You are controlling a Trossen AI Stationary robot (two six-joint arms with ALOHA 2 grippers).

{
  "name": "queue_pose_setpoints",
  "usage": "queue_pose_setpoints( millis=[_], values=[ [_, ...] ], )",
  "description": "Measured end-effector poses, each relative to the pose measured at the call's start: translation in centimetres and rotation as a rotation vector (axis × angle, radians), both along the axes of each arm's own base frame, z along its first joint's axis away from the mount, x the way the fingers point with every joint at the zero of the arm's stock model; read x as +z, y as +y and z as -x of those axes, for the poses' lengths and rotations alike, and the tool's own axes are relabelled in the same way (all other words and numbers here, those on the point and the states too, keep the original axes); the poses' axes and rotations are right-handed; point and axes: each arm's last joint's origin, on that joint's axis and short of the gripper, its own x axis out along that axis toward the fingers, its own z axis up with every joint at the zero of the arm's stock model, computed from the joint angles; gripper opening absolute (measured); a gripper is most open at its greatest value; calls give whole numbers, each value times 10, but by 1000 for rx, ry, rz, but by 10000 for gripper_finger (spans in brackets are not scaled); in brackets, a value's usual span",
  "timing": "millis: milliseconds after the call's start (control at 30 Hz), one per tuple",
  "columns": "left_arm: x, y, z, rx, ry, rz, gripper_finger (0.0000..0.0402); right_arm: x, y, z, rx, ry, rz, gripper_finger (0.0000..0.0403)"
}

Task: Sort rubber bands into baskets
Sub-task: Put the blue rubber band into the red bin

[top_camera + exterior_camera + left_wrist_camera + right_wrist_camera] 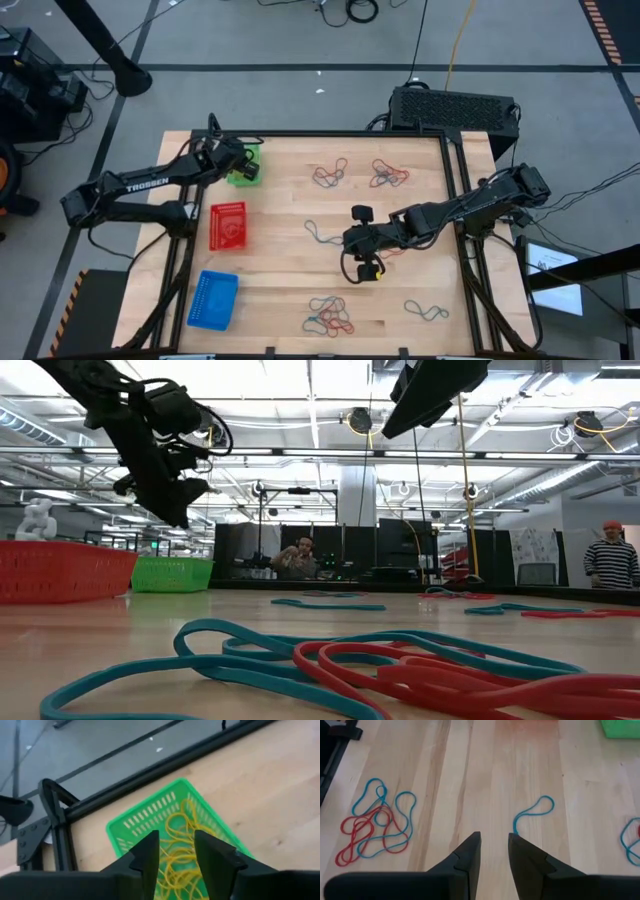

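Nearest the table's front edge, a tangle of red and blue rubber bands (pixel 330 315) lay unsorted, with a lone blue loop (pixel 427 311) toward the front right corner. The blue basket (pixel 212 299) sat at the front left corner, the red basket (pixel 228 225) behind it along the left side.

Mid-table, the right gripper (pixel 494 851) hung with its fingers slightly apart and nothing between them, just beside a single blue band (pixel 532 815) (probably lined up there for the next pick). It held nothing.

Farther back, two more red and blue clusters (pixel 329 175) lay toward the rear edge. At the rear left corner, the left gripper (pixel 176 851) hovered over the green basket (pixel 131 822), fingers parted and empty, with yellow bands (pixel 175 855) heaped in the tray directly below, a position that suggested a drop-off. No yellow bands showed on the bare wood; the reds and blues appeared to remain.
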Motion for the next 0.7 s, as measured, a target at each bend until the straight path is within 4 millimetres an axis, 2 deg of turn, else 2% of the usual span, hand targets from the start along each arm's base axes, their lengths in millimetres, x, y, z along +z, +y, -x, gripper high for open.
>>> queue_pose_setpoints(
  millis=[133,333,500,700],
  values=[
    [8,-5,-2,-105,-90,81,140,-1,2,2,-23,24,-17,91],
    [37,-25,-20,-413,-334,164,141,-4,13,9,-60,65,-65,91],
    [45,-65,-50,-700,-428,125,141,-5,25,16,-61,87,-88,91],
    [27,-124,-90,-1029,-401,105,141,-4,38,20,-79,78,-131,91]
  ],
)
